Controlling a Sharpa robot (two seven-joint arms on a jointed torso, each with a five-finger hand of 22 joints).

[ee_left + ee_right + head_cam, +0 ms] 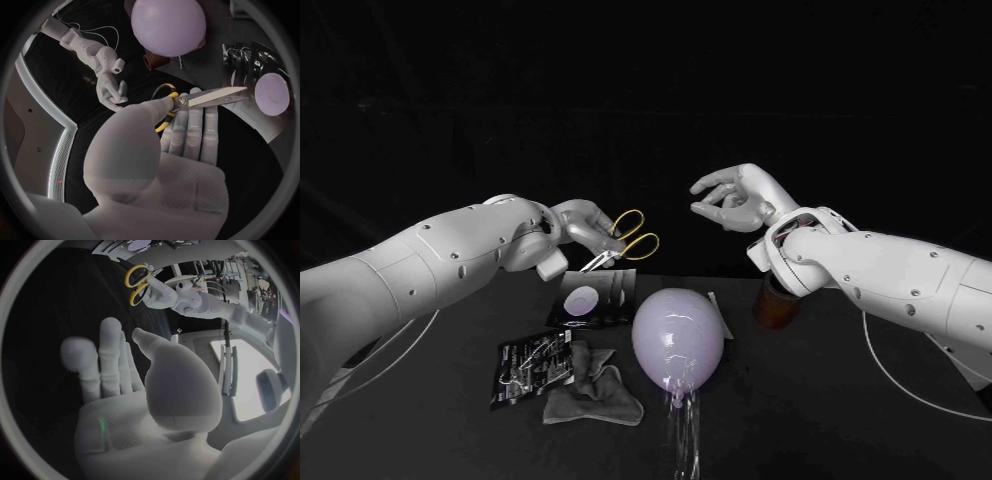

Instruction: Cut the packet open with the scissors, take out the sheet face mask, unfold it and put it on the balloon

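Note:
My left hand (571, 228) is raised over the table's back edge, left of centre, and grips yellow-handled scissors (629, 238) with the blades (212, 97) together, pointing down toward a dark packet with a pale round patch (594, 300). A lavender balloon (678, 335) lies just right of that packet. A crumpled grey cloth lies left of the balloon's neck, beside a black packet (531, 366). My right hand (733, 200) hangs in the air to the right of the scissors, fingers loosely bent and holding nothing. The left wrist view shows the balloon (169, 25) and the patch packet (270, 95).
A brown cylinder (775, 302) stands right of the balloon, under my right forearm. Clear strands (682, 430) trail from the balloon's neck toward the table's front edge.

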